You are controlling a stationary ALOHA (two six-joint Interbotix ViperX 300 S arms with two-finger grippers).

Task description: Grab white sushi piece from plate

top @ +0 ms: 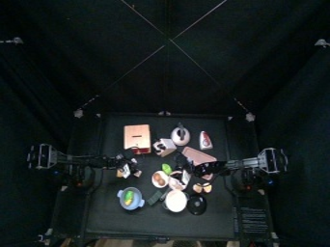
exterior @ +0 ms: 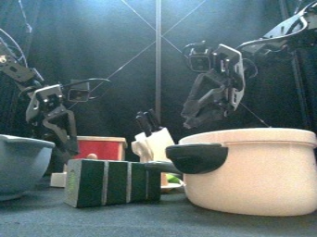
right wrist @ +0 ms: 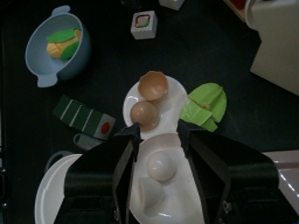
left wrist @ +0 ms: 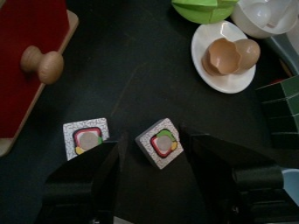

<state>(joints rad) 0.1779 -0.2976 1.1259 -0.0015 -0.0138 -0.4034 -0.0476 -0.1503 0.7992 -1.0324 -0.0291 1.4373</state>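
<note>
Between the jaws: right gripper (right wrist: 162, 166) stands wide open above the white plate (right wrist: 163, 122), gripping nothing.
Left gripper (left wrist: 149, 166): open over two white sushi pieces (left wrist: 162, 142), off that plate.
Risk: closing on a brown shell (right wrist: 153, 84) instead.

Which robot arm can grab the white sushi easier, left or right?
Right, probably. The left fingers are open and hang right over a white-rimmed sushi piece on the table, not on a plate. The right fingers are above a white plate of white pieces, with the brown shells farther off.
</note>
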